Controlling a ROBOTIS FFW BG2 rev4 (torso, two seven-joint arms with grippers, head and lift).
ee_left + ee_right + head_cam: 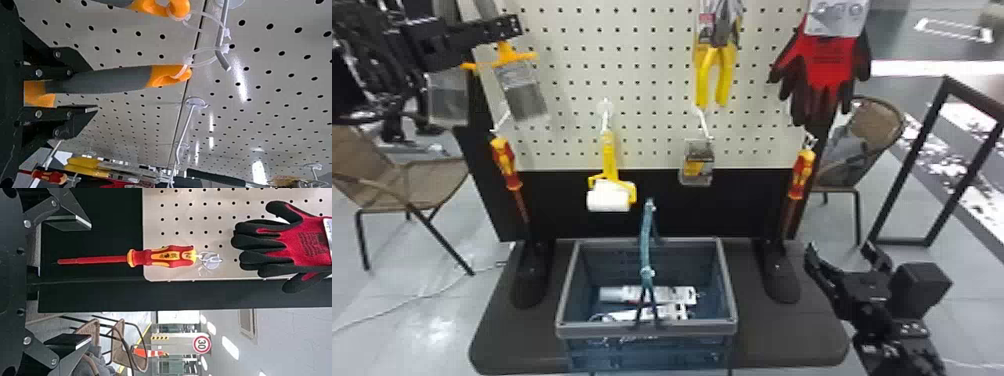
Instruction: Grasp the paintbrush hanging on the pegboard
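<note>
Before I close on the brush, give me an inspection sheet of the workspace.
Surface: black table, pegboard standing at its back.
Job's things: paintbrush hanging at the pegboard's upper left, held to a hook by a white tie.
Clutter: left screwdriver, paint roller, pliers, gloves, right screwdriver on the pegboard; basket holding packets on the table.
Grippers: left gripper with fingers nearly closed either side of the paintbrush handle; right gripper low beside the table's right end, fingers open.
Cables: white cable on the floor left of the table.
Surroundings: left chair, right chair, black frame at far right.
</note>
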